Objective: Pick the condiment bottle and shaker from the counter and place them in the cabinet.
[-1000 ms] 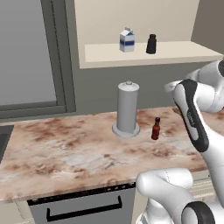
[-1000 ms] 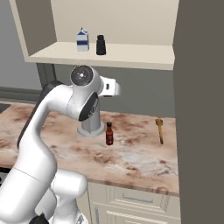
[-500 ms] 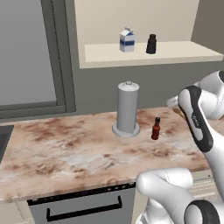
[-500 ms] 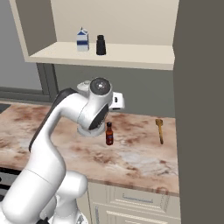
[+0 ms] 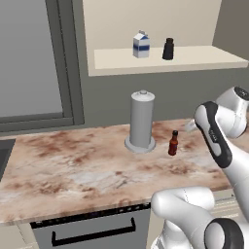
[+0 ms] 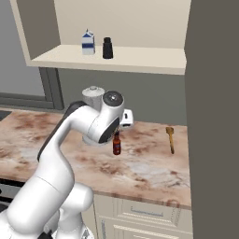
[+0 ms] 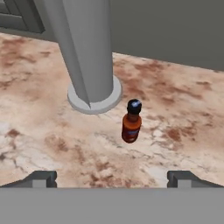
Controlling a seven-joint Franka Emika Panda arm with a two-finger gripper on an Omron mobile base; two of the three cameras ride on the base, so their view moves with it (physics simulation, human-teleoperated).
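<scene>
Since one second ago the arm has come down from the height of the cabinet toward the table, and the hand now looks at the condiment bottle. The gripper (image 7: pixel 112 178) is released, its jaws spread wide and holding nothing; the condiment bottle (image 7: pixel 131 122) stands upright on the table (image 7: pixel 183 113), ahead of the fingertips and between their lines, not yet between them.

The tall grey cylinder (image 7: pixel 87 52) stands just beside the bottle, and I judge this the main risk: if the hand goes forward a little to that side, one finger may strike the cylinder's base or push the slim bottle over before the jaws close. The bottle is narrow with a small foot, so a glancing touch could tip it.

The cabinet (image 5: pixel 214 57) is open at the front. On its shelf the shaker (image 5: pixel 168 49) already stands, near the milk carton (image 5: pixel 141 44) but apart from it. A wooden spoon (image 6: pixel 170 138) lies on the table, well apart from the bottle.
</scene>
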